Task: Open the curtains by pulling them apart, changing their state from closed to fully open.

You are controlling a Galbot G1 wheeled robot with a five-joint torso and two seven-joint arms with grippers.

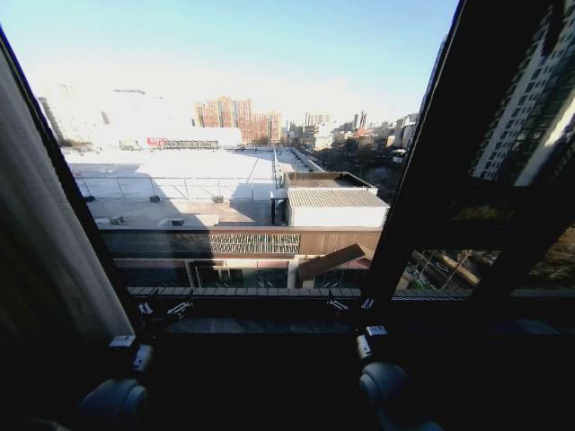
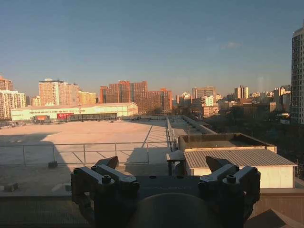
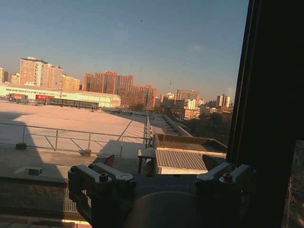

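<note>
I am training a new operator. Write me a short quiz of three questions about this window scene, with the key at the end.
1. True or false: the left claw is shut on fabric.
2. In the head view, where does the curtain panel hang? A) across the middle of the glass; B) at the left edge of the window; C) folded over the sill.
3. Which dark upright thing stands beyond the right claw in its wrist view?

Key:
1. False. It is open and holds nothing.
2. B.
3. The window frame bar.
</note>
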